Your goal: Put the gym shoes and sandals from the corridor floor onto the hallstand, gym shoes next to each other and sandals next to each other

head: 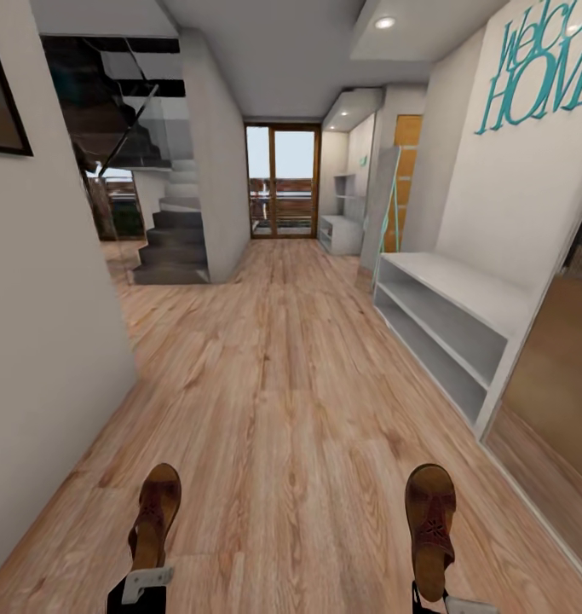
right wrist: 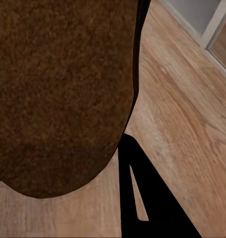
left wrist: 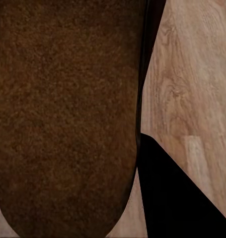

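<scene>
Head view: each gripper, left (head: 146, 582) and right (head: 435, 597), pinches one brown sandal by its heel, left sandal (head: 155, 514), right sandal (head: 431, 516), above the wood floor (head: 282, 409). Beyond the right sandal stands a white bench (head: 444, 320); farther, a glass door (head: 282, 181). Wrist views add rough sandal soles.

My 2 sandals (head: 157, 510) (head: 431, 516) are dark brown with cut-out patterning; the floor (head: 291, 384) is light brown, grained wood; the bench (head: 461, 307) is white.
</scene>
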